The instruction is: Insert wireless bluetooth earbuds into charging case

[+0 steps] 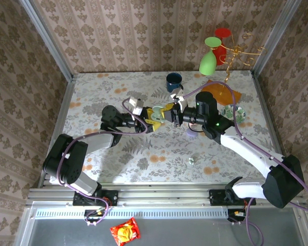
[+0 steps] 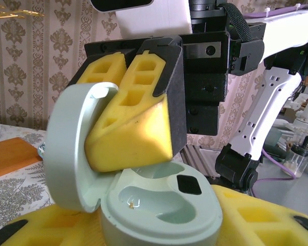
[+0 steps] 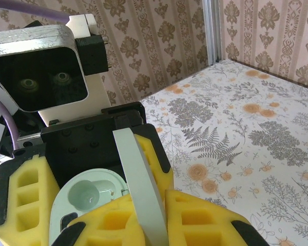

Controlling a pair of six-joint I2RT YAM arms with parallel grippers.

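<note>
The pale green charging case (image 2: 164, 210) sits with its body between the yellow foam pads (image 2: 267, 220) of my left gripper (image 2: 159, 230), which is closing on it. Its lid (image 2: 72, 148) stands open to the left. Both wells are empty. My right gripper (image 3: 164, 215) is shut on the thin lid (image 3: 138, 179), edge-on between its pads, with the case body (image 3: 87, 197) below left. From above, the left gripper (image 1: 145, 123) and right gripper (image 1: 170, 115) meet at the case (image 1: 157, 110) mid-table. One tiny greenish earbud (image 1: 191, 160) lies on the cloth in front.
A dark blue mug (image 1: 174, 80) stands behind the grippers. An orange sheet (image 1: 223, 94), a clear dish (image 1: 234, 111), a green glass (image 1: 208, 61), a red glass (image 1: 222, 33) and a gold wire rack (image 1: 237, 55) fill the back right. A lavender object (image 1: 192, 134) lies under the right arm.
</note>
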